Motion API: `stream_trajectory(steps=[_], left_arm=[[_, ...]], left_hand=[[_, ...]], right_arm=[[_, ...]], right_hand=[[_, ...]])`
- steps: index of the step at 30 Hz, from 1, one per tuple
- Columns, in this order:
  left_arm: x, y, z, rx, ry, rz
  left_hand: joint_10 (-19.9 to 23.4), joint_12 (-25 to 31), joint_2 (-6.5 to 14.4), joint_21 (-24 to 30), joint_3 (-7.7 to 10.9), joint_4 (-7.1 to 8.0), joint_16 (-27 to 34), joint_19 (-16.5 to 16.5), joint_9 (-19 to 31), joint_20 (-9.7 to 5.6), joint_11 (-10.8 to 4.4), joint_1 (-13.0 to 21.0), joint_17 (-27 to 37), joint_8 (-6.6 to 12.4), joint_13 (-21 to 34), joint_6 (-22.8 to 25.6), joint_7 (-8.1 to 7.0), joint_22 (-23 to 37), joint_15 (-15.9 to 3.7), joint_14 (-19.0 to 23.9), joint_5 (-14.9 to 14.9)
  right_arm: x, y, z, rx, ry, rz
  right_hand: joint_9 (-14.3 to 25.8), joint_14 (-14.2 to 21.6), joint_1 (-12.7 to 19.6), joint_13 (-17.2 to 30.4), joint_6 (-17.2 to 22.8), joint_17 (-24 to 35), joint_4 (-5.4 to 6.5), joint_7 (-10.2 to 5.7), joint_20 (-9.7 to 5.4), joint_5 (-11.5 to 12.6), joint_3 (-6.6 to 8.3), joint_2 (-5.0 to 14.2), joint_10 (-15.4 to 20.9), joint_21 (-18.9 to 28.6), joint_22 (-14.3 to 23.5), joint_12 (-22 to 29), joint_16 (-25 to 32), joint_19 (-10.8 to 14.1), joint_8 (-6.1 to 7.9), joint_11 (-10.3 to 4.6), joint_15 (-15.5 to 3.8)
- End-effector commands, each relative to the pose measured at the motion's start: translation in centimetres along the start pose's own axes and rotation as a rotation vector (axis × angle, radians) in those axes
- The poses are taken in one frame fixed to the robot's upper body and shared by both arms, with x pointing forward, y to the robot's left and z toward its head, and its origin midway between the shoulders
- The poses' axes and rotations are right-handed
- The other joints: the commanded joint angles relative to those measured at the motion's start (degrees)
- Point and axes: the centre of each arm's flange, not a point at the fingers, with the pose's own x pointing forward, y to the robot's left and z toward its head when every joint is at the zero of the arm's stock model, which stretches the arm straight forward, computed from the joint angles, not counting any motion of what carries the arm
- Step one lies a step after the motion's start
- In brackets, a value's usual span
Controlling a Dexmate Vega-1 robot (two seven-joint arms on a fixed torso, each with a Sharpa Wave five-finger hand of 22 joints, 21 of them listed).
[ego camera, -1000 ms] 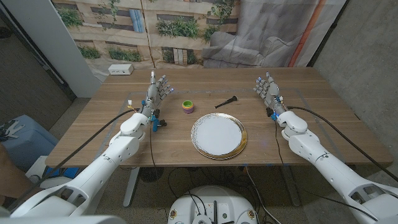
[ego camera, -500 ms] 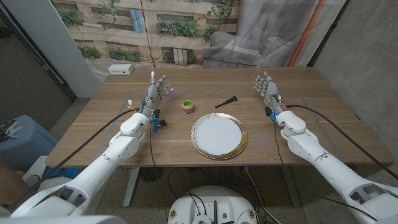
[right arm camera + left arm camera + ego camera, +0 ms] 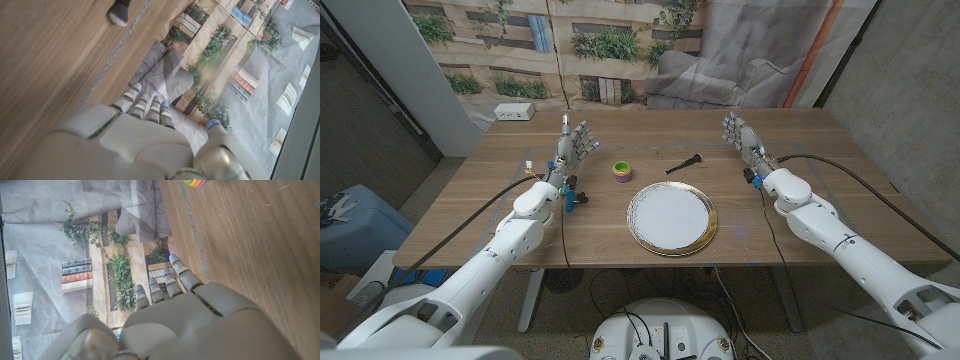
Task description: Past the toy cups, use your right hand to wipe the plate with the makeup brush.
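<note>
Your bot's got glossy white rounded-shell arms with grey jointed hands, left hand (image 3: 574, 143) and right hand (image 3: 745, 138), little blue marks on the fingertips (image 3: 174, 259). Black cables trail along both forearms, blue fittings at the wrists.

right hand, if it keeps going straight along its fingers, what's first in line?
Nothing on the table, as far as the head view shows. The right hand points toward the table's far edge; the makeup brush lies off to its left, outside that line. Beyond the edge hangs the backdrop; depth unclear.
</note>
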Motion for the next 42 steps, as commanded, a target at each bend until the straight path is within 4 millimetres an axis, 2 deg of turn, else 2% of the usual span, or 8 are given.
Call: stream_trajectory(steps=[1,7,16,20,29,42], left_arm=[[0.0,0.0,0.0,0.0,0.0,0.0],[0.0,0.0,0.0,0.0,0.0,0.0],[0.0,0.0,0.0,0.0,0.0,0.0],[0.0,0.0,0.0,0.0,0.0,0.0],[0.0,0.0,0.0,0.0,0.0,0.0],[0.0,0.0,0.0,0.0,0.0,0.0]], left_hand=[[-0.1,0.4,0.8,0.4,-0.09,0.38,0.2,0.4,0.1,0.09,-0.51,-0.1,0.1,0.2,0.1,-0.1,-0.47,0.2,-0.76,0.4,0.2],[0.0,0.4,0.8,0.4,-0.09,0.38,0.2,0.4,0.1,0.09,-0.52,-0.1,0.1,0.2,0.1,-0.1,-0.47,0.2,-0.73,0.4,0.2],[0.0,0.4,0.8,0.3,-0.08,0.38,0.2,0.4,0.1,0.03,-0.61,-0.1,0.1,0.2,0.1,-0.1,-0.47,0.2,-0.75,0.4,0.2],[0.1,0.4,0.8,0.4,-0.08,0.38,0.2,0.4,0.1,0.06,-0.56,-0.1,0.1,0.2,0.1,-0.1,-0.47,0.2,-0.73,0.4,0.2],[-0.1,0.4,0.8,0.4,-0.08,0.38,0.2,0.4,0.1,0.04,-0.68,-0.1,0.1,0.2,0.1,-0.1,-0.47,0.2,-0.77,0.4,0.2],[-0.1,0.4,0.8,0.4,-0.08,0.38,0.2,0.4,0.1,0.03,-0.69,-0.1,0.1,0.21,0.1,-0.1,-0.47,0.2,-0.73,0.4,0.2]], right_arm=[[0.5,0.2,2.2,-0.262,0.004,0.05],[0.9,0.8,3.1,-0.426,-0.006,0.096],[1.8,1.6,4.2,-0.628,-0.031,0.164],[2.3,1.7,4.7,-0.711,-0.043,0.2],[3.4,2.0,5.7,-0.874,-0.063,0.266],[4.7,3.0,6.8,-1.088,-0.071,0.363]], right_hand=[[0.1,-0.7,0.7,0.2,-0.5,-0.1,-0.79,-0.06,-0.22,0.5,0.36,0.68,0.0,-0.1,0.1,0.0,-0.5,-0.3,-0.08,-0.4,-0.17],[0.1,-1.0,1.5,0.2,-0.7,-0.4,-1.67,-0.43,-0.28,0.4,0.68,0.6,-0.1,0.0,0.1,0.0,-0.9,-0.3,-0.02,-0.6,-0.31],[0.1,-1.6,3.7,0.2,-1.6,-0.8,-3.89,-1.74,-0.19,0.2,1.6,0.58,-0.4,0.1,0.0,0.0,-1.5,-0.8,0.05,-1.42,0.12],[0.2,-2.0,5.4,0.3,-2.3,-1.0,-5.63,-2.28,0.48,0.0,2.3,0.53,-0.7,0.1,0.0,0.0,-1.9,-1.1,0.07,-2.03,0.33],[0.2,-2.1,8.3,0.3,-3.1,-1.2,-8.69,-3.23,0.39,-0.1,3.33,-0.04,-0.9,0.3,0.0,0.1,-2.3,-1.1,0.3,-2.69,0.36],[0.4,-2.1,14.8,0.5,-3.4,-1.6,-14.36,-5.09,2.34,1.1,5.75,-0.91,-0.3,0.5,0.0,0.5,-2.6,-0.4,1.08,-3.97,1.61]])
